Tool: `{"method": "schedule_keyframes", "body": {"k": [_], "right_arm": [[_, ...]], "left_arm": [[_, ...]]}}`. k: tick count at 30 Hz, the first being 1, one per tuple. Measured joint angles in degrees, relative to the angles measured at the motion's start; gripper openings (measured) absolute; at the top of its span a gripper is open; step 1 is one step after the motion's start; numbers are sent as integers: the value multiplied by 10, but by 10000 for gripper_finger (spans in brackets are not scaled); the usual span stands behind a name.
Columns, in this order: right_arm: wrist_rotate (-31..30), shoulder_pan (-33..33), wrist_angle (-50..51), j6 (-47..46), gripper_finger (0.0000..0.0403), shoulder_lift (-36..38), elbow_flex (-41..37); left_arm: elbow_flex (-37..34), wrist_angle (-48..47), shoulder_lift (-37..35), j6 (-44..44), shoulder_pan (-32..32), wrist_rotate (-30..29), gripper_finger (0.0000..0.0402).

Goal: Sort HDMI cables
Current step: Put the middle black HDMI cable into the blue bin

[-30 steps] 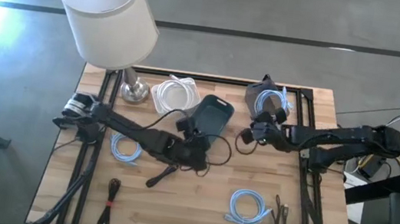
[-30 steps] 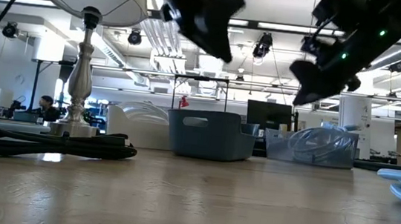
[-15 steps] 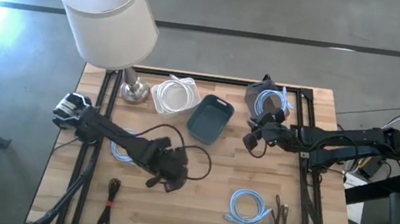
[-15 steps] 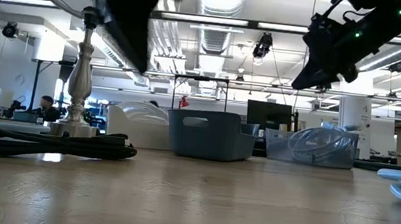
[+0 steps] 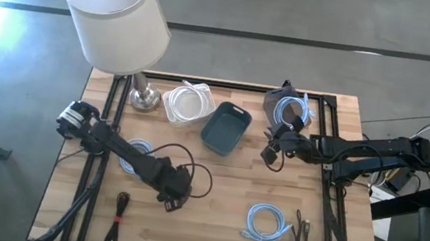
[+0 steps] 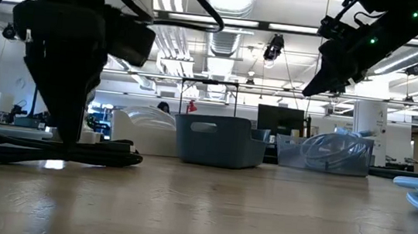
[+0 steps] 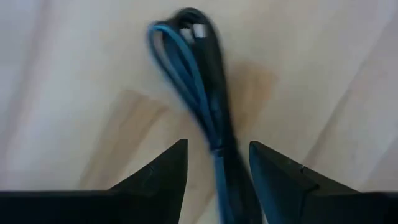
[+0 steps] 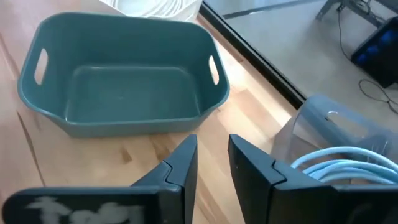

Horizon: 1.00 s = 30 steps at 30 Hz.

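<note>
1. Directly beneath the left gripper (image 5: 173,204), a dark folded HDMI cable (image 7: 205,118) is seen on the table (image 5: 230,197), lying between the spread, empty fingers.
2. Ahead of the right gripper (image 5: 270,154), whose fingers stand narrowly apart holding nothing, an empty teal bin (image 8: 124,81) is seen.
3. Beside that gripper, light-blue coils (image 8: 339,165) are held in a clear container (image 8: 323,124).

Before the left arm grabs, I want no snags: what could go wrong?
The left pincer stands open over the black bundle, whose loop runs on past the fingertips; closing may catch one strand only, so the rest trails. The arm's own slack wire lies looped beside the pincer and could snag. The teal bin is some way off, so a dangling end might drag.
</note>
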<state>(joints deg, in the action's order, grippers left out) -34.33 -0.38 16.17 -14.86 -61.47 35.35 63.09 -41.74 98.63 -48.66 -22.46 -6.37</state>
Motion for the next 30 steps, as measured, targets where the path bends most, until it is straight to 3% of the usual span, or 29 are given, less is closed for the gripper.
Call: {"method": "schedule_keyframes", "body": {"k": [5, 10, 21, 25, 30], "right_arm": [[-1, 0, -22, 20, 83, -1, 0], [-1, 0, -35, 20, 75, 0, 0], [2, 0, -50, 18, 80, -1, 0], [21, 0, -50, -2, 84, -1, 0], [49, 1, -50, -11, 78, -1, 0]], "left_arm": [[-49, 103, 0, 0, 1, 20, 174], [-92, 178, -3, -1, 2, 0, 174], [-93, 244, 0, 15, 5, -40, 172], [-93, 273, 0, 72, 8, -44, 142], [-93, 295, 0, 90, 20, -58, 67]]}}
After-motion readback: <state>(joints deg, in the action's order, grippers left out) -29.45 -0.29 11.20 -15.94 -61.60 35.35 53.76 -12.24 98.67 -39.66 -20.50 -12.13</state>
